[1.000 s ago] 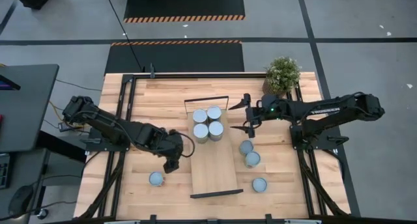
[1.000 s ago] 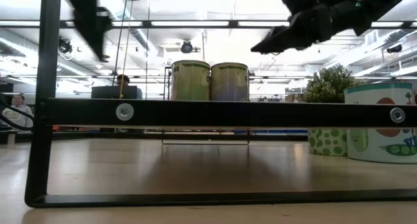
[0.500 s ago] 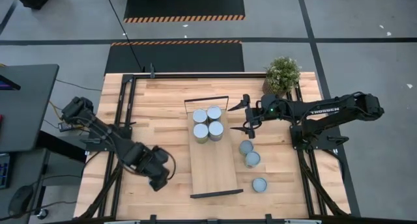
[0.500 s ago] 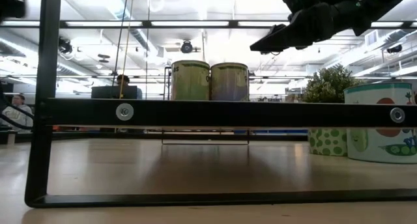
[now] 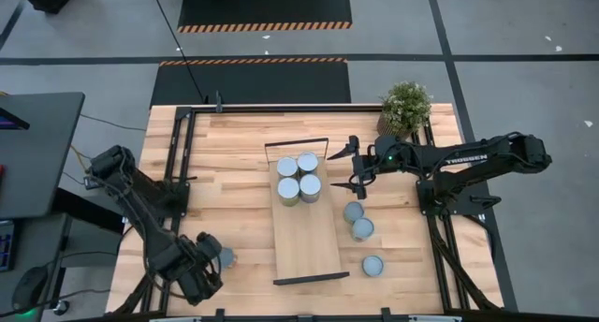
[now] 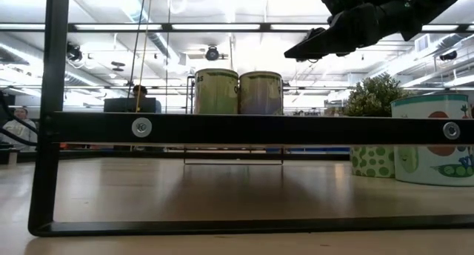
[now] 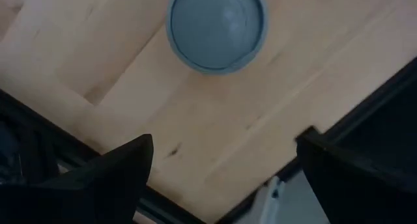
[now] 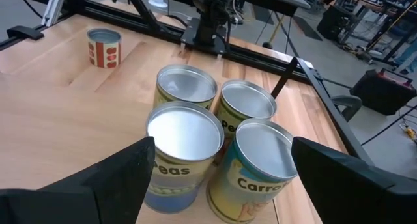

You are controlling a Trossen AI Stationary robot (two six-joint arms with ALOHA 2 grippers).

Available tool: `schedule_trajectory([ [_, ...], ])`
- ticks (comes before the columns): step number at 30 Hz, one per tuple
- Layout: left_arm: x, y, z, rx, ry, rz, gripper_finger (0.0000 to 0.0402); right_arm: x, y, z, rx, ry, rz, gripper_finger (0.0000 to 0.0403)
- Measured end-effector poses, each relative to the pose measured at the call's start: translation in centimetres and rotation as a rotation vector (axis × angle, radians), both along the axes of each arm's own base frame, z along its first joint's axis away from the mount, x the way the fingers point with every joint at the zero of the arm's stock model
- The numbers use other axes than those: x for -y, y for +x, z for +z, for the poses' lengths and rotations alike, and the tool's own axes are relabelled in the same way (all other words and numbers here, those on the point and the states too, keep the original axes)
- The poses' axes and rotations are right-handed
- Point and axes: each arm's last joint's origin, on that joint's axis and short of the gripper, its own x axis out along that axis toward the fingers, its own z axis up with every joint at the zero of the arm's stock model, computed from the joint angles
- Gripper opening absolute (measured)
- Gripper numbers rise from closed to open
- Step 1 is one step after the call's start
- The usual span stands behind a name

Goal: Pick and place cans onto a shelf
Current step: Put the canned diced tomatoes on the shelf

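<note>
Four small metal cans with shiny pale blue-grey tops (image 5: 298,177) stand upright in a tight two-by-two block on the far end of the long light-wood shelf with black end frames (image 5: 309,242). The shelf lies lengthwise, near to far, in the middle of the plank tabletop (image 5: 225,144). Four cans are not yet on it: three in a loose string on the tabletop right of the shelf (image 5: 362,228), and one lone can (image 5: 225,256) to its left, near the front edge.

Left claw (image 5: 198,275): at the near-left corner of the tabletop, fingers spread, nothing between them. The lone can sits just beside it, on the side toward the shelf. It is upright, axis vertical, so approach direction matters little; judged the nearer arm for this can by a wide margin.

Right claw (image 5: 357,169): hangs above the tabletop just right of the shelved block, fingers apart and empty. The nearest of the three right-hand cans lies just on the near side of it.

View differences:
- Left wrist view: lone can's round top (image 7: 216,28) seen from above, ahead of the two dark fingers (image 7: 111,175); it is clear of the gap, so the claw is not yet over it.
- Right wrist view: shows printed labels on the block (image 8: 215,142) and, far beyond, the lone can (image 8: 104,47) with a red-patterned side, which the high view cannot give.
- Low view: only two shelved cans (image 6: 238,92) visible above the shelf's black end frame (image 6: 244,127); a labelled can (image 6: 433,140) at right; right claw (image 6: 311,46) well above can-top height. Left claw not visible here.
</note>
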Motion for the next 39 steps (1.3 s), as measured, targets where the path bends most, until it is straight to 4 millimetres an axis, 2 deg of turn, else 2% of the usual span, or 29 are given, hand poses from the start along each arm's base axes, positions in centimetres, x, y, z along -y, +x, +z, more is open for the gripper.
schedule_trajectory([
  [10, 1.8, -0.4, -2.3, -0.13, 0.003, -0.119, 0.0384, 0.0, 0.0, 0.1, 0.008, -0.001, 0.0, 0.0368],
  [21, 3.8, -1.0, -4.9, -0.158, 0.051, -0.225, 0.0384, 0.0, 0.0, 0.1, 0.008, -0.001, 0.0, 0.0368],
  [30, 4.3, -0.7, -6.7, -0.155, 0.123, -0.374, 0.0384, 0.0, 0.0, 0.1, 0.015, -0.002, 0.0, 0.0368],
  [39, 4.2, 0.2, -8.4, -0.078, 0.278, -0.423, 0.0384, 0.0, 0.0, 0.1, 0.016, -0.004, 0.001, 0.0368],
])
